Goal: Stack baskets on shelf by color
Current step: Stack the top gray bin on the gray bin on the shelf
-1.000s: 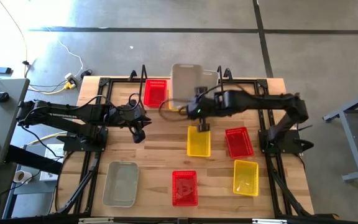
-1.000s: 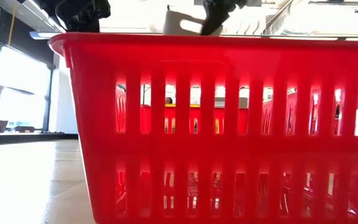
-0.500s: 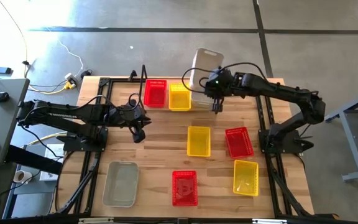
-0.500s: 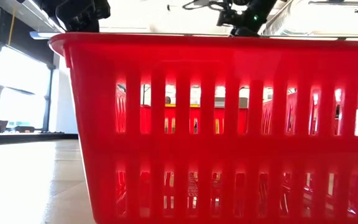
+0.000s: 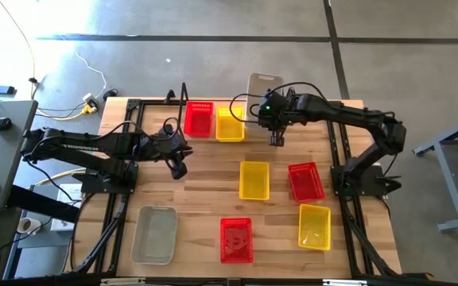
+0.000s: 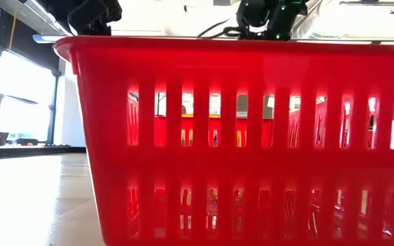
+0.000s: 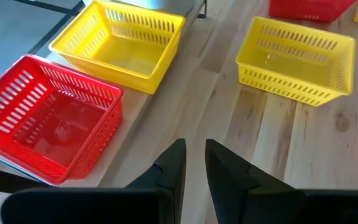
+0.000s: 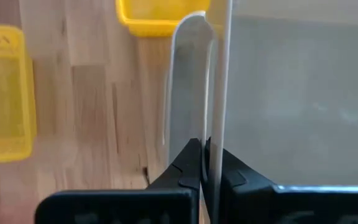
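Observation:
My right gripper [image 5: 277, 140] is above the far right of the table, shut on a translucent grey-white basket [image 5: 265, 94]. That basket hangs over the right end of the black wire shelf [image 5: 183, 97]. A red basket [image 5: 199, 117] and a yellow basket [image 5: 229, 125] sit side by side on the shelf by their bases. My left gripper [image 5: 179, 169] hovers over the table's left half, near the shelf. Its fingers [image 7: 194, 167] stand a little open with nothing between them. My right gripper pinches the grey-white basket's thin wall at its rim [image 8: 211, 134] between its two fingers, one on each face. The fingers slant down from the table's right side. The basket is lifted clear and tipped, stretching away from the fingers toward the far edge.
On the bare wood lie a yellow basket [image 5: 254, 179], a red basket [image 5: 305, 181], a second yellow basket [image 5: 314, 226], a red basket [image 5: 236, 239] that fills the low view [image 6: 238, 137], and a grey-white basket [image 5: 154, 234] at the near left.
My right gripper has swung from over the table's middle toward the far right edge and sunk a little. It has carried the grey-white basket off the yellow shelf basket to the shelf's right end. It has stayed shut throughout.

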`<control>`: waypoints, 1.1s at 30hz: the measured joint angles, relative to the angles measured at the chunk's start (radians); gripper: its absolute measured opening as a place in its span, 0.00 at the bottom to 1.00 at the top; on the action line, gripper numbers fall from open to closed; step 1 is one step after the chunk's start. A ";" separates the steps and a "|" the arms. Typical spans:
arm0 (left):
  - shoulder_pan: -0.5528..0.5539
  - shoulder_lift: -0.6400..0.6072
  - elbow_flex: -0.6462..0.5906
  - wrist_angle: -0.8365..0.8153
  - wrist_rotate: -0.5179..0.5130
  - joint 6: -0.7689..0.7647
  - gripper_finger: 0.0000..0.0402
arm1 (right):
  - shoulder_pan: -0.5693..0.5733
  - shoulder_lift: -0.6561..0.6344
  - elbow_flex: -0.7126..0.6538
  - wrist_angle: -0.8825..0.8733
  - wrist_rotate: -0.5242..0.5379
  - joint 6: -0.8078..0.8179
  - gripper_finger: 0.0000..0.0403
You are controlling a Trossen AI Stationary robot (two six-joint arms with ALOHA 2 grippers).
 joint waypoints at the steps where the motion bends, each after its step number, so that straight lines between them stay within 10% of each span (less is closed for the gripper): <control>1: 0.003 0.000 0.000 0.000 0.000 0.000 0.13 | 0.000 0.005 0.000 0.000 0.001 -0.002 0.00; 33: 0.023 0.000 0.000 0.000 -0.002 0.000 0.13 | 0.017 0.046 0.060 -0.097 -0.022 0.163 0.00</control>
